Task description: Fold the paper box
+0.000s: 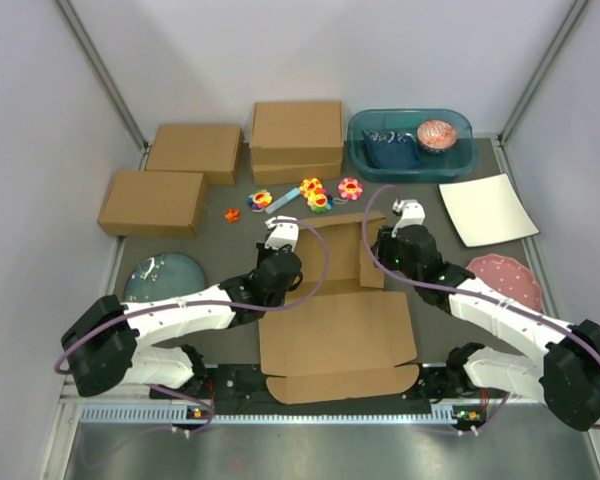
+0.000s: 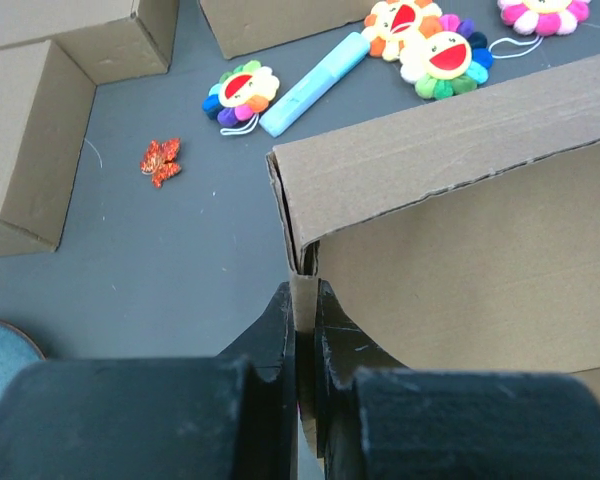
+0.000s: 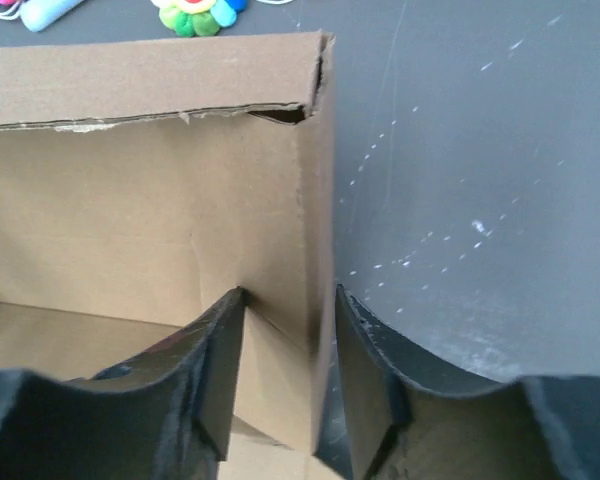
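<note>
The paper box (image 1: 335, 335) is a brown die-cut cardboard piece lying at the table's middle, its near lid panel flat and its far walls standing up. My left gripper (image 1: 292, 243) is shut on the box's left side wall, seen edge-on between the jaws in the left wrist view (image 2: 302, 292), with the far wall (image 2: 460, 160) ahead. My right gripper (image 1: 385, 240) is open and straddles the right side wall (image 3: 315, 200). In the right wrist view (image 3: 288, 296) its left finger is inside the box and its right finger is outside.
Four ready-made brown boxes (image 1: 152, 201) (image 1: 195, 150) (image 1: 296, 135) stand at the back left and back middle, two of them stacked. A teal bin (image 1: 460, 125) stands at the back right. A white sheet (image 1: 487, 208) and a pink plate (image 1: 505, 278) lie on the right, a blue plate (image 1: 163, 277) on the left. Flower toys (image 1: 315, 193) and a blue marker (image 1: 283, 200) lie beyond the box.
</note>
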Action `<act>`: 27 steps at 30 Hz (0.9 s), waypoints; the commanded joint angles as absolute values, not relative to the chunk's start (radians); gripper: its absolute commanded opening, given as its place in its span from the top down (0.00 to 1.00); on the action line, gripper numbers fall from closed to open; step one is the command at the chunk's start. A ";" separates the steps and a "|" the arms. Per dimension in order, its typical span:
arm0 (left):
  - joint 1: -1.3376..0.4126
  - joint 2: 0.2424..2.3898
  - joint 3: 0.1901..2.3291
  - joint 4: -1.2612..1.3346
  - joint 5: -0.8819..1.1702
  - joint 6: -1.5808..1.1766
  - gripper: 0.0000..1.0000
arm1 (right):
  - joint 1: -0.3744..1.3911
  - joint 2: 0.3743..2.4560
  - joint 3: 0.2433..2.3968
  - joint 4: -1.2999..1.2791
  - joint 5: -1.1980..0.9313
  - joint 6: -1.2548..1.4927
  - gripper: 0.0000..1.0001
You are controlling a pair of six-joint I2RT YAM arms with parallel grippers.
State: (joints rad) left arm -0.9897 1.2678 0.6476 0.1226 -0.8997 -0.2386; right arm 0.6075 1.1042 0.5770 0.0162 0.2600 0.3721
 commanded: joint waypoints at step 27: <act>-1.002 1.269 0.640 0.166 -0.793 -0.133 1.00 | 0.684 1.086 0.538 -0.143 0.203 0.440 0.43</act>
